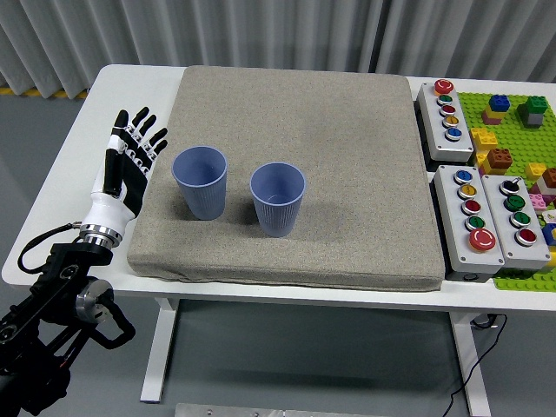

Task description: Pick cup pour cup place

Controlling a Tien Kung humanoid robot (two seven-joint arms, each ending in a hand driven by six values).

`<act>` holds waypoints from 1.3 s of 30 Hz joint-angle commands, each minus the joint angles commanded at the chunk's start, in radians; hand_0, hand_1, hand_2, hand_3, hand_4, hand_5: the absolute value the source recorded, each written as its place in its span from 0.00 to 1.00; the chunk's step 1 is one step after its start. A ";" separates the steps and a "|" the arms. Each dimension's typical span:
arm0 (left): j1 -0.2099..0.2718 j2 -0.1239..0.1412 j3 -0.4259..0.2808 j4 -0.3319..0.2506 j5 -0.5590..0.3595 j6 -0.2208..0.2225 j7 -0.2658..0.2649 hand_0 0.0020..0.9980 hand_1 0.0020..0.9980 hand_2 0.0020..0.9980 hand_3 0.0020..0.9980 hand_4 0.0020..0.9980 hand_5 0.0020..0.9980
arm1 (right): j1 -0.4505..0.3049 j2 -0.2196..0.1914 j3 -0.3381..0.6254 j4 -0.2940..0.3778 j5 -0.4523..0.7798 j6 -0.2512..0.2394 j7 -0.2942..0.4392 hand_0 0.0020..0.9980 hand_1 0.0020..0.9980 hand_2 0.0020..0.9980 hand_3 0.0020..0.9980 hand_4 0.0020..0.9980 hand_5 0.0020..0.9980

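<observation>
Two blue ribbed cups stand upright on a grey mat [347, 174]. The left cup [201, 182] is close to the mat's left edge; the right cup [278, 200] is a little nearer the front. My left hand [130, 156] hovers over the table just left of the mat, a short gap from the left cup, palm facing it, fingers spread and holding nothing. The right hand is out of view.
Three grey button boxes [446, 115] [469, 221] [518, 221] line the mat's right side. A green brick baseplate [521, 130] with several coloured bricks lies at the far right. The white table [87, 122] shows bare at the left.
</observation>
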 joint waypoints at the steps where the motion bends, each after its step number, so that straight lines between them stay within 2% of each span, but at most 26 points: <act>1: 0.000 0.000 0.000 0.000 -0.002 0.000 -0.001 0.90 0.89 0.96 0.93 0.77 1.00 | 0.000 0.000 -0.001 0.000 0.002 -0.001 0.000 0.64 0.60 0.51 0.58 0.00 0.00; 39: 0.014 0.004 -0.004 0.001 0.025 0.010 0.008 0.90 0.89 0.96 0.93 0.77 1.00 | -0.013 0.003 0.003 0.001 -0.003 -0.001 -0.002 0.64 0.60 0.51 0.58 0.00 0.00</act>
